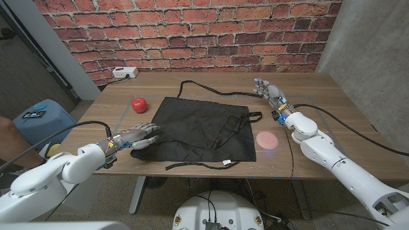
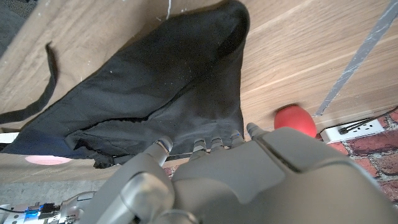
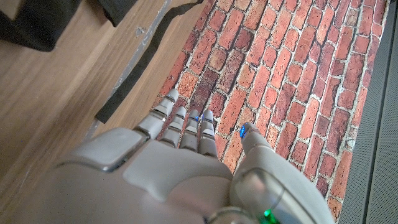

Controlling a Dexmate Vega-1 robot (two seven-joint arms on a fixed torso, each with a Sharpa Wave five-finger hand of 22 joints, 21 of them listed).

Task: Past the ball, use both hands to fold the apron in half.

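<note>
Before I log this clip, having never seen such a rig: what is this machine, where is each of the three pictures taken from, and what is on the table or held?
It is a two-armed robot with five-finger hands, standing at a wooden table. One picture looks down from its head; the other two come from cameras on each wrist, looking along the back of that hand. A black cloth apron lies spread out, a red ball beside it, a flat pink disc near the front. The left hand touches the apron's near corner; whether it grips is unclear. The right hand holds nothing, fingers extended toward the brick wall.

left robot hand fingers curled low; right robot hand open, extended
</note>
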